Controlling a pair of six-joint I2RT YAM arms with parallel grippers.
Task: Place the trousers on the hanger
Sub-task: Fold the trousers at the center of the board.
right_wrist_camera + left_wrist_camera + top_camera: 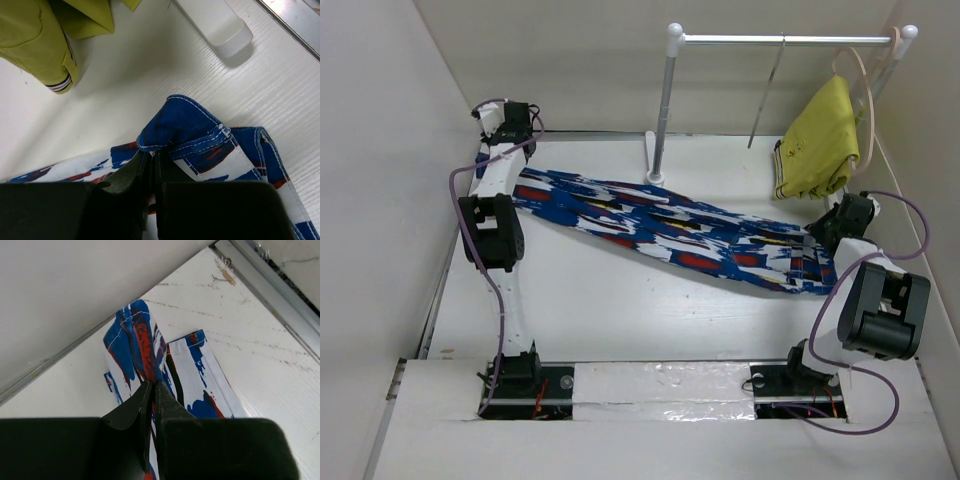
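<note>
The blue-and-white printed trousers (670, 228) lie stretched flat across the table from back left to right. My left gripper (516, 178) is shut on a leg end near the left wall; in the left wrist view the jaws (152, 386) pinch a raised fold of the trousers (142, 347). My right gripper (823, 233) is shut on the waistband at the right; the right wrist view shows the jaws (152, 154) closed on the blue waistband edge (187, 127). The thin grey hanger (767, 95) hangs edge-on from the rail, apart from both grippers.
A metal rail (785, 40) on a white post (663, 110) stands at the back. A plain yellow garment (820, 140) hangs on a pale beige hanger (866, 95) at its right end, close to my right gripper. Walls close in on the left and right.
</note>
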